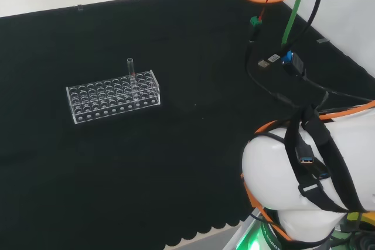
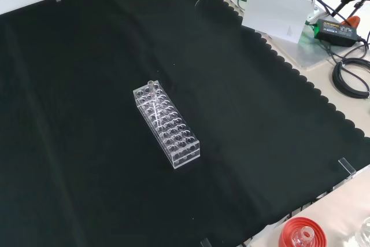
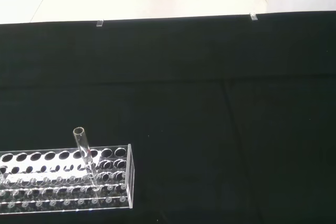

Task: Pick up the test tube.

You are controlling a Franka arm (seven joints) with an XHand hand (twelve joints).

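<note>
One test tube (image 1: 130,68) stands in one rack (image 1: 111,96), and these are the two task pieces on the bench (image 1: 176,180). The tube is clear, thin and round, open at the top, and it rises well above the rack's top plate; in the wrist view it leans a little (image 3: 84,150). It sits in a hole near one short end of the rack, the end toward the right in the head view and the farther end in the front view (image 2: 151,85).

The rack (image 2: 167,125) is a long clear plastic block with several rows of round holes, and all the other holes look unfilled. It lies well away from every edge of the bench, toward the left in the head view.

The bench is covered with a black cloth whose near edge in the head view is cut in small scallops. Small clear clips (image 3: 100,23) hold the cloth at its edges. Beyond the cloth the floor is pale and smooth.

At the lower edge of the front view a red ribbed ring (image 2: 302,233) stands off the cloth.

The robot hand is not holding the tube; its state otherwise cannot be told.
</note>
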